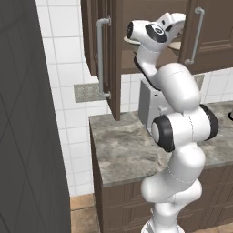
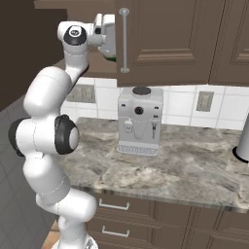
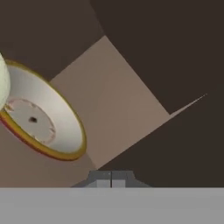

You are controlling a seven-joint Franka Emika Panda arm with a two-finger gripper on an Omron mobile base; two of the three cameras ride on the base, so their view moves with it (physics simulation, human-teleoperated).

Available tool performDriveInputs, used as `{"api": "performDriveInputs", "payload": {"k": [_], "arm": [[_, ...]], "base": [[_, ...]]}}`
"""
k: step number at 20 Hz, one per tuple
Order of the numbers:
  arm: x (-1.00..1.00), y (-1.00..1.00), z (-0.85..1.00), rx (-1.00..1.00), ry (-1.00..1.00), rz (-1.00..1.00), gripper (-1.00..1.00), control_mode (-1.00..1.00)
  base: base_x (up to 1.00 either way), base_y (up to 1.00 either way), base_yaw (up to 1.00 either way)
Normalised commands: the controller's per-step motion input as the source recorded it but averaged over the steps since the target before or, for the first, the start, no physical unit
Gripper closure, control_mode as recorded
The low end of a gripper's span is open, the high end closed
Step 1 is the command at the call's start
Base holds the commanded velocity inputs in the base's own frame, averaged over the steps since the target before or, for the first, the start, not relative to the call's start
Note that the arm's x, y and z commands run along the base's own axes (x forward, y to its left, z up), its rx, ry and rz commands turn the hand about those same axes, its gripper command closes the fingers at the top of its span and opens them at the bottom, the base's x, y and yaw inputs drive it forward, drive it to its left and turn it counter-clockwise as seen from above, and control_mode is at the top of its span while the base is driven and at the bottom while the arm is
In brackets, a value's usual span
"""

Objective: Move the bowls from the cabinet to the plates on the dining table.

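Observation:
The dark brown cabinet point(image 1: 113, 68) stands open above the counter, and my arm reaches up into it. In the hand view a shallow white bowl point(image 3: 43, 120) with a yellow-gold rim lies on the shelf to the left of my gripper point(image 3: 111, 178). The gripper is shut with nothing between its tips and is apart from that bowl. A sliver of the cream-white bowl point(image 3: 2, 83) shows at the left edge. From the left base view a pale bowl edge point(image 1: 175, 45) peeks out behind my hand on the shelf. The plates and dining table are out of view.
The open cabinet door point(image 1: 101, 59) with its silver bar handle juts out left of my arm; a partly open door point(image 2: 170, 39) is on the right. A grey coffee machine point(image 2: 140, 121) stands on the stone counter point(image 2: 194, 165) below. A dark tall panel point(image 1: 27, 113) fills the left.

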Motion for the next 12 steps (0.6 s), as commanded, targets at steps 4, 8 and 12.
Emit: {"api": "performDriveInputs", "payload": {"k": [4,8,12], "arm": [[-0.19,-0.60,0.01,-0.03,0.00,-0.14,1.00,-1.00],[-0.24,-0.61,0.00,-0.03,0.00,-0.15,1.00,-1.00],[-0.36,-0.60,0.00,-0.03,-0.04,-0.16,1.00,-1.00]], "base": [[0.00,0.00,0.00],[0.00,0.00,0.00],[0.00,0.00,0.00]]}}
